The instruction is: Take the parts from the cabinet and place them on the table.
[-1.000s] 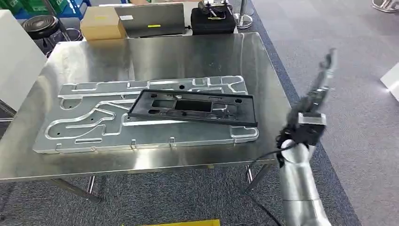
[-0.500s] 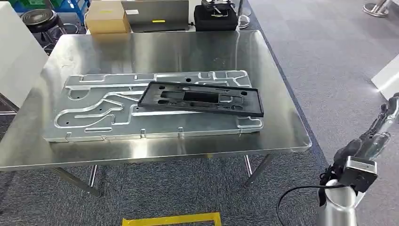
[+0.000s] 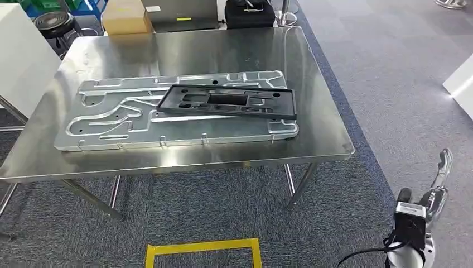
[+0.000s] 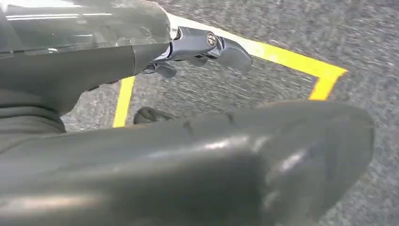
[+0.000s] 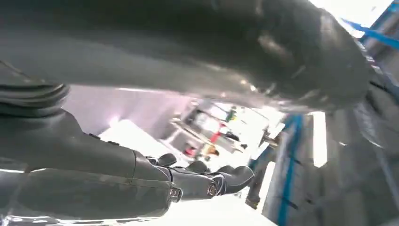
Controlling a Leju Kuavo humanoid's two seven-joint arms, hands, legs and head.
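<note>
Head view: steel table (image 3: 167, 53) on grey carpet (image 3: 390, 67); both hands' fingers released

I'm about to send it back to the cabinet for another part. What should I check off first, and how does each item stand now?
1. Black frame set down on the table: ok, it lies on the aluminium plate.
2. Plate fully on the table: ok, no edge overhangs.
3. Right hand free: ok, it hangs beside the table, holding nothing.
4. Left hand free: ok, nothing in it; it hangs over the carpet by the yellow tape.
5. Room on the table for another part: ok, bare steel beyond the plate.
6. Cabinet and path to it: cannot tell.
</note>
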